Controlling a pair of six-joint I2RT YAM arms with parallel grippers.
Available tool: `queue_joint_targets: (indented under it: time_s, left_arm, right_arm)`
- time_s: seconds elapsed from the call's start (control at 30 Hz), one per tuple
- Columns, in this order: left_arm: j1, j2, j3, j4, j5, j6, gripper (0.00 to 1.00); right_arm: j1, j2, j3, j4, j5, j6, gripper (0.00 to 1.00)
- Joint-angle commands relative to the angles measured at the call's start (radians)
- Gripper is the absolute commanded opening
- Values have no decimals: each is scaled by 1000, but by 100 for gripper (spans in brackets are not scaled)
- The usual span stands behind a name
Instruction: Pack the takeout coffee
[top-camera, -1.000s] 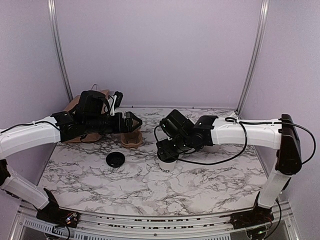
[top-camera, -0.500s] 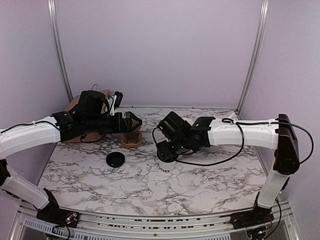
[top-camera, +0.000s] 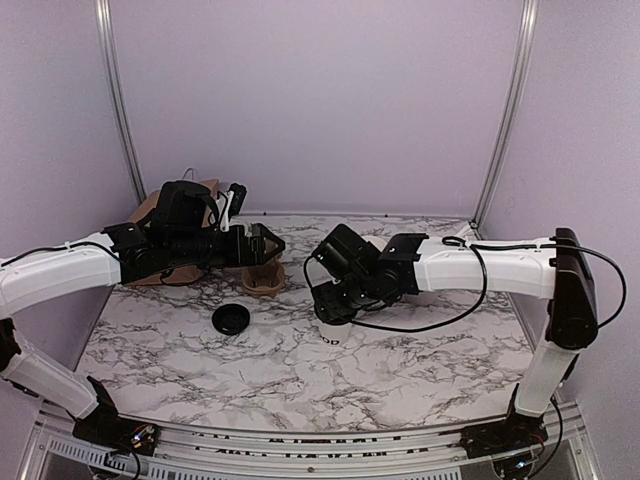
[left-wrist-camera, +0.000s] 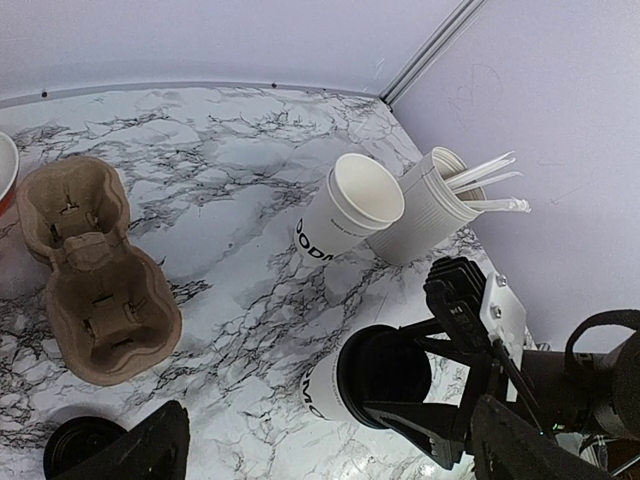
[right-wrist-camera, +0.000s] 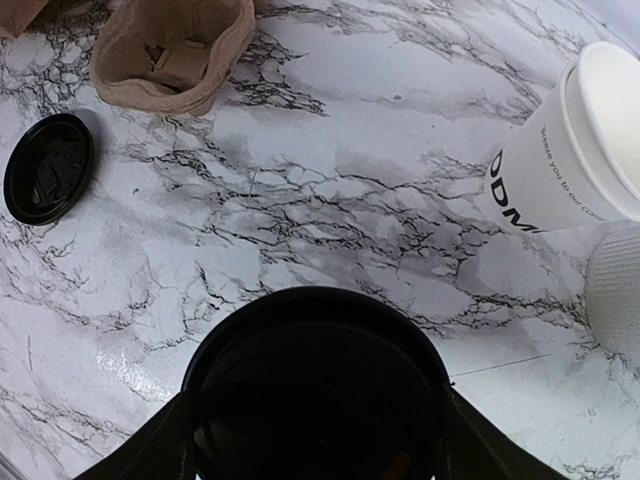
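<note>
The takeout coffee cup (top-camera: 335, 333), small and white with black lettering, stands mid-table. A round black lid (left-wrist-camera: 385, 375) sits on its rim. My right gripper (top-camera: 335, 310) is over the cup, its fingers pressed against both sides of that lid (right-wrist-camera: 315, 390), shut on it. The cup's white side (left-wrist-camera: 325, 390) shows below the lid in the left wrist view. My left gripper (top-camera: 268, 245) hangs open and empty above the cardboard cup carrier (top-camera: 263, 278), to the left of the cup.
A second black lid (top-camera: 231, 319) lies loose on the table left of the cup. A stack of lettered white cups (left-wrist-camera: 350, 210) and a white tub with utensils (left-wrist-camera: 430, 200) stand at the back right. A brown paper bag (top-camera: 160, 210) sits at the far left.
My right gripper has barely moved over the cup and its fingers have drawn in a little around the lid. The left arm has not moved.
</note>
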Motion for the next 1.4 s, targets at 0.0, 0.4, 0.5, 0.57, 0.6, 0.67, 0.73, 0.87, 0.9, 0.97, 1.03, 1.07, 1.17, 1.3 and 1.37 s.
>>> queue_joint_targets:
  time_s: [0.0,0.4,0.5,0.57,0.6,0.67,0.73,0.87,0.9,0.97,1.03,1.07,1.17,1.3,1.37]
  left_arm:
    - [5,1,-7,2,9,-8,99]
    - [5,10,0,2,10,-11,99]
    - [5,13,2,2,12,-10,99]
    - [5,14,4,2,13,-9,99]
    - [5,15,5,2,14,-8,99]
    - [5,16,7,2,13,-8,99]
    - [5,19,11,2,16,-9,99]
    - [5,29,18,2,17,-6,99]
    - [5,31,20,2,18,-6,99]
    - [5,36,23,2,18,-6,99]
    - [5,40,26,3,20,-7,99]
    - [5,42,26,4,20,-7,99]
    - [5,47,28,5,21,-6,99]
    - [5,54,33,7,22,-8,99]
    - [5,57,34,9,25,-10,99]
  right_arm:
    - [10,23,31,-36,22,2,76]
    - [10,-13,14,-33,30,7,66]
    - [10,-29,3,-35,33,11,66]
    - [10,-40,-5,-37,38,17,65]
    - [10,-49,-12,-37,39,22,65]
    - [10,-64,-32,-36,41,28,65]
    - [7,-81,-48,-36,45,36,65]
    - [2,-116,-81,-39,55,54,65]
    - [1,-125,-90,-40,56,57,65]
    - [-3,-144,-108,-42,62,66,65]
    - [-7,-164,-130,-43,67,75,64]
    - [-10,-174,-141,-44,70,81,64]
    - [-19,-208,-178,-42,71,95,65]
    - [-39,-255,-227,-42,77,112,64]
    - [-50,-277,-260,-42,81,123,64]
